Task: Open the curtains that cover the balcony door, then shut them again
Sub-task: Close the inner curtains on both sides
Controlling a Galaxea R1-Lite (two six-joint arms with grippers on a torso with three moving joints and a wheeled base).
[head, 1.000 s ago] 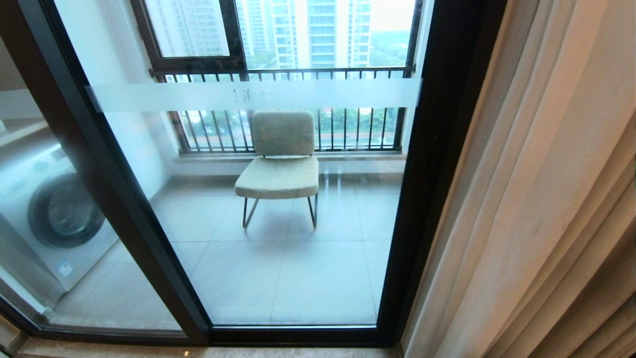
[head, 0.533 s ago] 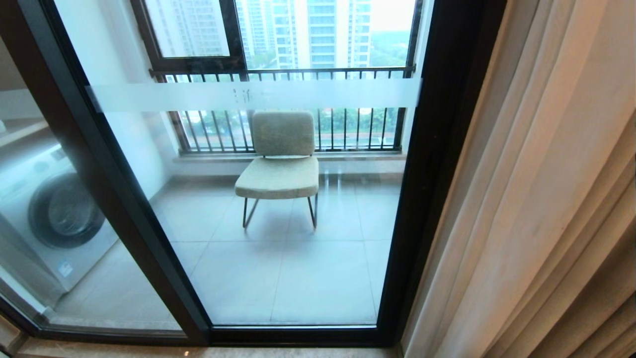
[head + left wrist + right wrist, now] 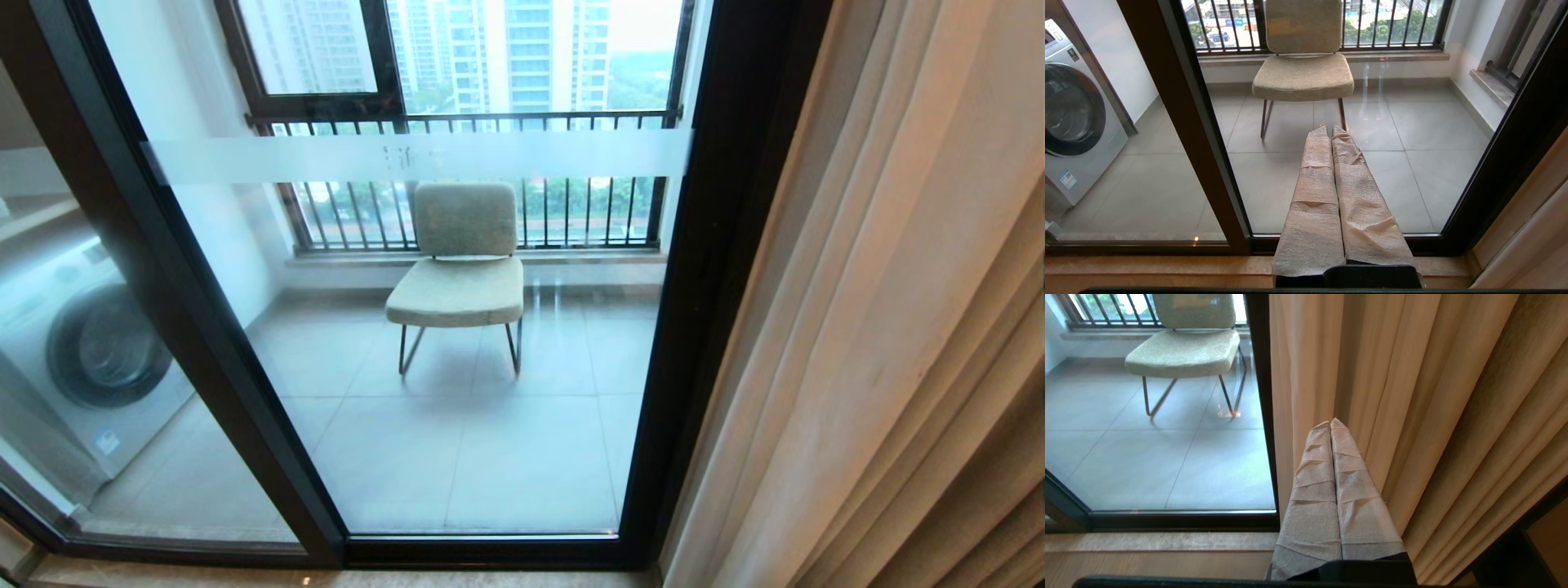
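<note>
Curtains (image 3: 882, 327) bunched at the door's (image 3: 457, 343) right edge, glass bare; closing remains. Right hand (image 3: 1331, 424) and left hand (image 3: 1329, 128) pinched together, empty.

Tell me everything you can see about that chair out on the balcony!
The chair has a padded seat and a separate padded backrest in nubbly beige-grey fabric, on thin dark metal legs that bend into loops at the floor. It stands upright on the grey floor tiles, behind the glass balcony door, with its back towards the barred railing. Nothing sits on it and nothing touches it.
</note>
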